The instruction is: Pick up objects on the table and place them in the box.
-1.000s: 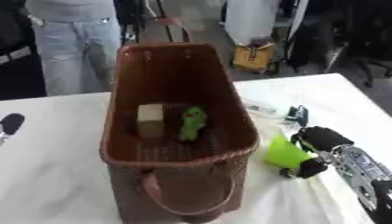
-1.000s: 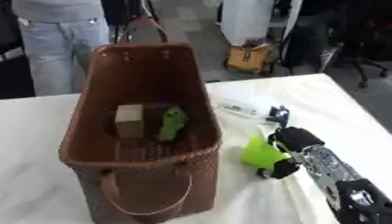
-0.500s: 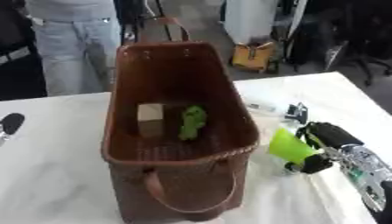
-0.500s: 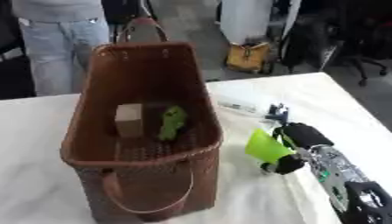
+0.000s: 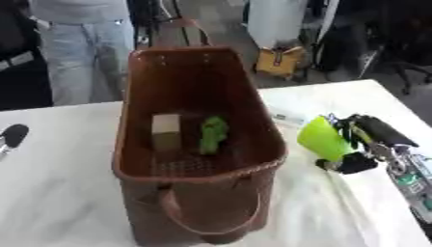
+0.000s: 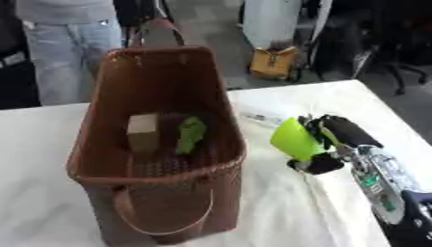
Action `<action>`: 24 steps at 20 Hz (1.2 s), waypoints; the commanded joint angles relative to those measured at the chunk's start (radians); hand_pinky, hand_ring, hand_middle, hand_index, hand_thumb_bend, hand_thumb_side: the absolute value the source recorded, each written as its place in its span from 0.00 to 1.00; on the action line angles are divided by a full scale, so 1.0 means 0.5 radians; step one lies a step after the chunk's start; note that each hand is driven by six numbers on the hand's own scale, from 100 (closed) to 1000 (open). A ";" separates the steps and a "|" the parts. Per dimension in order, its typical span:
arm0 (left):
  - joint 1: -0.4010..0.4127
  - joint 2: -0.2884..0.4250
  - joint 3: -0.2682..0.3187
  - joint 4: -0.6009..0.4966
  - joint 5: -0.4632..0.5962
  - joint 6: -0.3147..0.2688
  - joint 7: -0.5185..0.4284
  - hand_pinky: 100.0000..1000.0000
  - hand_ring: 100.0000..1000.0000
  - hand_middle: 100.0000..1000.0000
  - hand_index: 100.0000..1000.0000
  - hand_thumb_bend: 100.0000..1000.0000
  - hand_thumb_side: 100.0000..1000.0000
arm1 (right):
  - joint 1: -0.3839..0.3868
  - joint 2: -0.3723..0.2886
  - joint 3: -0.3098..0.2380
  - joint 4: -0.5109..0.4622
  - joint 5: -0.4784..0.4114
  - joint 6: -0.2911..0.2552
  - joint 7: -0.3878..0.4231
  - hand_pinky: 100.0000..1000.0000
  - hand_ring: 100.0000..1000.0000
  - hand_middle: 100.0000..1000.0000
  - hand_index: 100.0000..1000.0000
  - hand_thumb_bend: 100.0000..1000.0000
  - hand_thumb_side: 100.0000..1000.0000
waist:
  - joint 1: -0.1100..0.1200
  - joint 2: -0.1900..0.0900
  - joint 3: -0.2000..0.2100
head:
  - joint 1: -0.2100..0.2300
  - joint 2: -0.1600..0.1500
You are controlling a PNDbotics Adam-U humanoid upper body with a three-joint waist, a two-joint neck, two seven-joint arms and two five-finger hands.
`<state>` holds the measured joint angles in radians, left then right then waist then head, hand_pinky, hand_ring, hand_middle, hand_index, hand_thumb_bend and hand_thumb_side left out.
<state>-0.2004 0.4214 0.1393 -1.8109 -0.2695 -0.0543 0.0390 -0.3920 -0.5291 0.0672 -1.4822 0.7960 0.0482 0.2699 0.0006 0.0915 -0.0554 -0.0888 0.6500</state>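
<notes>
A tall brown woven basket [image 5: 272,144] stands on the white table, with a tan block [image 5: 165,126] and a green item [image 5: 212,133] lying inside. My right hand [image 5: 370,140] is just right of the basket, fingers and thumb curled round a bright lime-green object [image 5: 323,137] held a little above the table. The lime object is close to the basket's right wall, below its rim. My left hand [image 5: 12,136] shows only as a dark tip at the left edge.
A small white item [image 6: 262,117] lies on the table behind the lime object. The white cloth-covered table [image 5: 59,193] extends left and right of the basket. A person in jeans stands beyond the far edge, with chairs and a yellow bag behind.
My right hand has lifted the lime-green object and carried it straight up. The basket and its contents have not moved.
</notes>
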 commanded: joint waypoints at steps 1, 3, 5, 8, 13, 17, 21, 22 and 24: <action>-0.020 0.055 0.009 -0.022 0.008 0.001 -0.001 0.64 0.59 0.62 0.77 0.70 0.46 | -0.081 -0.103 -0.035 -0.130 -0.105 0.028 -0.013 0.16 0.34 0.25 0.35 0.38 0.23 | -0.003 -0.021 -0.002 | 0.000 -0.013; -0.020 0.055 0.007 -0.021 0.008 0.000 -0.004 0.64 0.59 0.62 0.77 0.70 0.46 | -0.128 -0.121 -0.029 -0.169 -0.129 0.033 -0.015 0.17 0.34 0.26 0.35 0.38 0.23 | -0.005 -0.024 0.001 | -0.004 -0.011; -0.021 0.055 0.002 -0.020 0.009 -0.001 -0.008 0.64 0.59 0.62 0.77 0.70 0.46 | -0.244 -0.153 -0.013 -0.216 -0.147 0.033 -0.021 0.17 0.34 0.26 0.35 0.39 0.22 | -0.007 -0.026 0.005 | -0.009 -0.011; -0.020 0.055 0.000 -0.019 0.009 -0.001 -0.010 0.64 0.59 0.62 0.77 0.70 0.46 | -0.337 -0.173 0.003 -0.259 -0.169 0.039 -0.026 0.17 0.34 0.26 0.35 0.39 0.22 | -0.010 -0.027 0.009 | -0.011 -0.012; -0.023 0.053 -0.007 -0.017 0.010 -0.003 -0.014 0.64 0.59 0.62 0.77 0.70 0.46 | -0.451 -0.153 0.035 -0.341 -0.204 0.024 -0.041 0.17 0.34 0.26 0.35 0.40 0.22 | -0.020 -0.027 0.022 | -0.017 -0.009; -0.028 0.053 -0.011 -0.016 0.011 -0.005 -0.017 0.64 0.59 0.62 0.77 0.70 0.46 | -0.551 -0.126 0.093 -0.386 -0.232 0.018 -0.055 0.17 0.35 0.26 0.35 0.41 0.23 | -0.026 -0.027 0.035 | -0.026 -0.011; -0.034 0.052 -0.018 -0.016 0.013 -0.006 -0.021 0.64 0.59 0.62 0.77 0.70 0.46 | -0.652 -0.079 0.154 -0.356 -0.283 0.007 -0.109 0.17 0.34 0.26 0.35 0.42 0.23 | -0.029 -0.028 0.048 | -0.037 -0.016; -0.036 0.051 -0.020 -0.016 0.013 -0.007 -0.023 0.64 0.59 0.62 0.77 0.70 0.46 | -0.677 -0.058 0.165 -0.342 -0.308 0.011 -0.136 0.16 0.34 0.26 0.35 0.42 0.23 | -0.028 -0.029 0.053 | -0.041 -0.017; -0.040 0.050 -0.023 -0.017 0.015 -0.008 -0.026 0.64 0.59 0.62 0.77 0.70 0.46 | -0.719 -0.019 0.184 -0.317 -0.358 0.019 -0.196 0.16 0.33 0.25 0.34 0.43 0.23 | -0.027 -0.029 0.061 | -0.049 -0.019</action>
<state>-0.2034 0.4214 0.1263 -1.8056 -0.2648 -0.0571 0.0306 -0.7281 -0.5348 0.1607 -1.6398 0.6361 0.0558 0.1900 -0.0145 0.0908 -0.0249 -0.1089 0.6498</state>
